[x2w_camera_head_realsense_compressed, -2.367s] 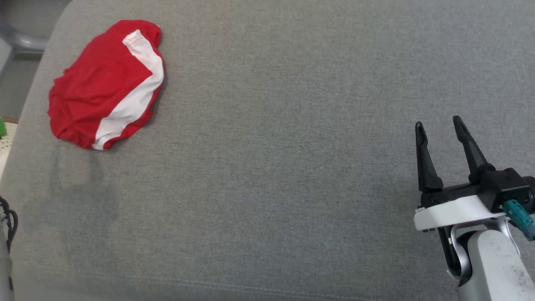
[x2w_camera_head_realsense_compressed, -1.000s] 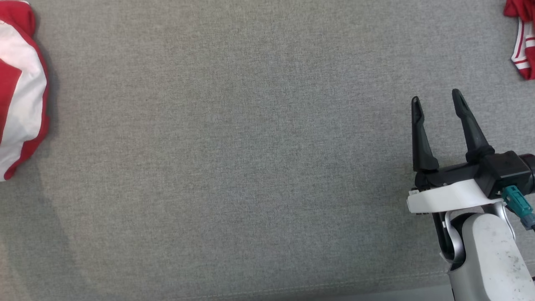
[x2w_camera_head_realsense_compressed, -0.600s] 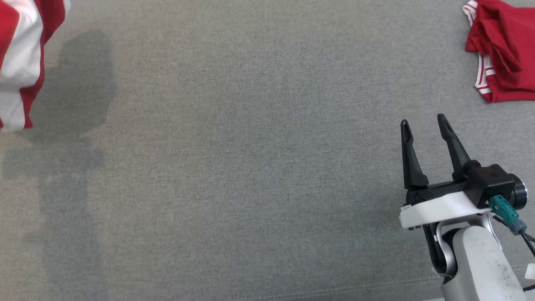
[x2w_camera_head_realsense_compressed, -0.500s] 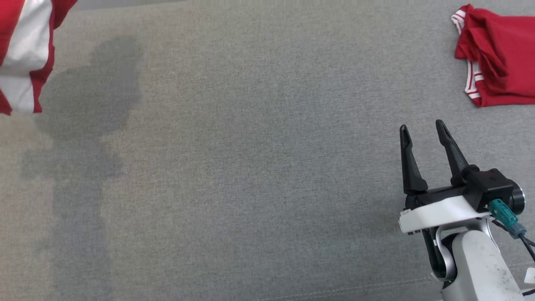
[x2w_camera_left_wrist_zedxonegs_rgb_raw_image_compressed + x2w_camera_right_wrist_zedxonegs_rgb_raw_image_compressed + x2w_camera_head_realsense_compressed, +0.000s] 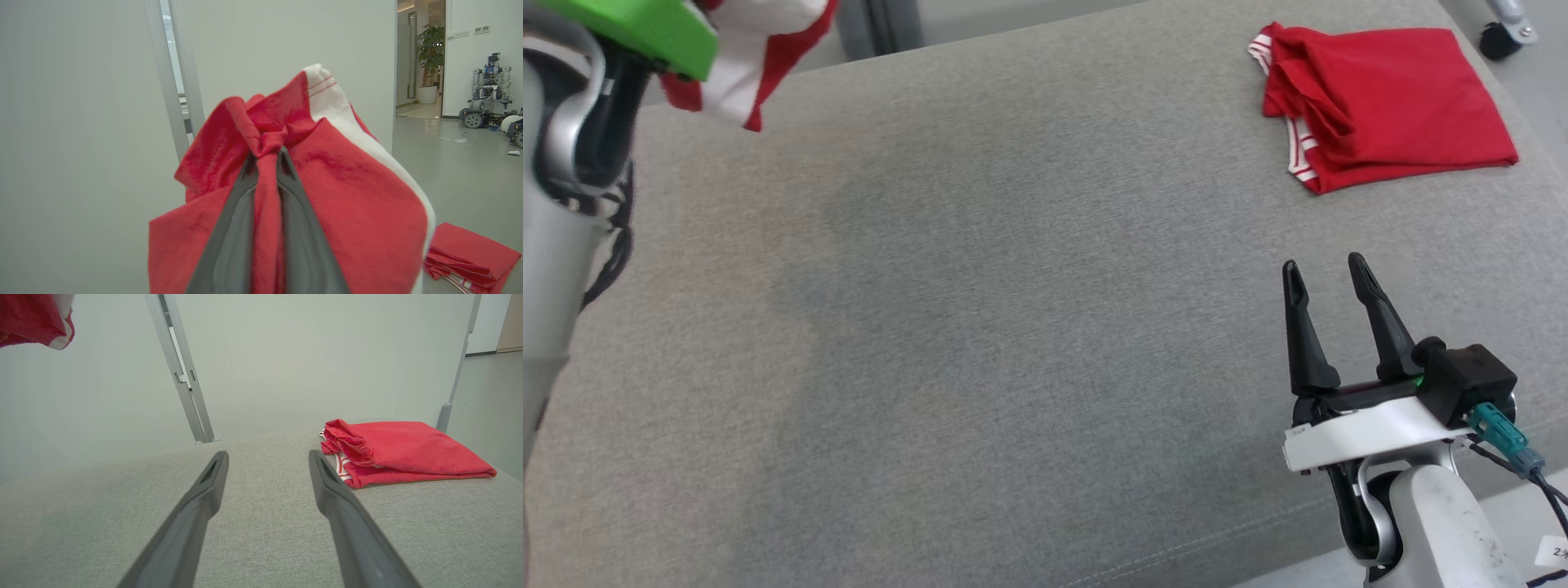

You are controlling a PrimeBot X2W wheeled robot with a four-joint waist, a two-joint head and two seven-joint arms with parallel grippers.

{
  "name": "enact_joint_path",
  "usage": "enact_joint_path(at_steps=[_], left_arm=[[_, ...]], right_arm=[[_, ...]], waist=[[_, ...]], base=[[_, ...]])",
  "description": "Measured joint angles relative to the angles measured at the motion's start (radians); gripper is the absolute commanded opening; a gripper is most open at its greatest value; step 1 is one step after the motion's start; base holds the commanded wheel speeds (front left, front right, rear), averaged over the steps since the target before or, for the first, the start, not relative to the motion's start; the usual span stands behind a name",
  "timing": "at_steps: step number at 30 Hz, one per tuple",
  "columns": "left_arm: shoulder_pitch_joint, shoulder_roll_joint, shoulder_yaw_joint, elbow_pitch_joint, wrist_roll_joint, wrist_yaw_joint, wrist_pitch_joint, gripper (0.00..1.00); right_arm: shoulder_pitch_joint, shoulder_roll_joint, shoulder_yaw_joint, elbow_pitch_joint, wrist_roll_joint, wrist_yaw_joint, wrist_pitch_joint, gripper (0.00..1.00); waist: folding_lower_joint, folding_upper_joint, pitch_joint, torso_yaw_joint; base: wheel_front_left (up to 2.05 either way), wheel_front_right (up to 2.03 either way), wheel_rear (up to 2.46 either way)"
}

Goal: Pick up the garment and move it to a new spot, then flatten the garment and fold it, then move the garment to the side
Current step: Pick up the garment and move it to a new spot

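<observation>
- I am pinching my left gripper (image 5: 267,152) almost fully closed on a twisted bunch of the garment (image 5: 347,196), with red fabric squeezed between my two fingers and spilling out on both sides of them.
- The garment is hanging in the air at the top left of the head view (image 5: 747,57), lifted clear of the grey cushion (image 5: 1013,327) and just beside the green cover (image 5: 645,28) on my left wrist. Its white band is showing along one edge.
- The broad middle of the cushion is lying bare between my two arms.
- I am holding my right gripper (image 5: 1323,263) wide open and gripping nothing. Its fingers are pointing across the cushion from the near right corner, apart from any cloth.
- A folded red cloth (image 5: 1388,106) with white striped trim is lying flat on the far right corner of the cushion, ahead of my right fingers and slightly to their right.
</observation>
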State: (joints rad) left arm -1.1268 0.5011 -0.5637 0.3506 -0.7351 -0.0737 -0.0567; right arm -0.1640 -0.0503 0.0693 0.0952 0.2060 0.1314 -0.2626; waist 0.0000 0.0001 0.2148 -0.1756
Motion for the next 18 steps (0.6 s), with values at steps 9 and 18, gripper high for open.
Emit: enact_joint_path(at_steps=[9,18], left_arm=[[0.071,-0.079,-0.092,-0.028,0.011,0.020,0.036,0.00],[0.268,-0.125,-0.140,0.091,-0.002,0.035,-0.051,0.00]], right_arm=[[0.003,0.000,0.040,-0.016,0.056,0.000,0.000,1.00],[-0.004,0.000,0.060,-0.031,0.095,0.000,0.000,1.00]], waist=[[0.0000,0.0000,0.012,-0.111],[0.0000,0.0000,0.063,-0.172]], base=[[0.00,0.00,0.00],[0.00,0.00,0.00]])
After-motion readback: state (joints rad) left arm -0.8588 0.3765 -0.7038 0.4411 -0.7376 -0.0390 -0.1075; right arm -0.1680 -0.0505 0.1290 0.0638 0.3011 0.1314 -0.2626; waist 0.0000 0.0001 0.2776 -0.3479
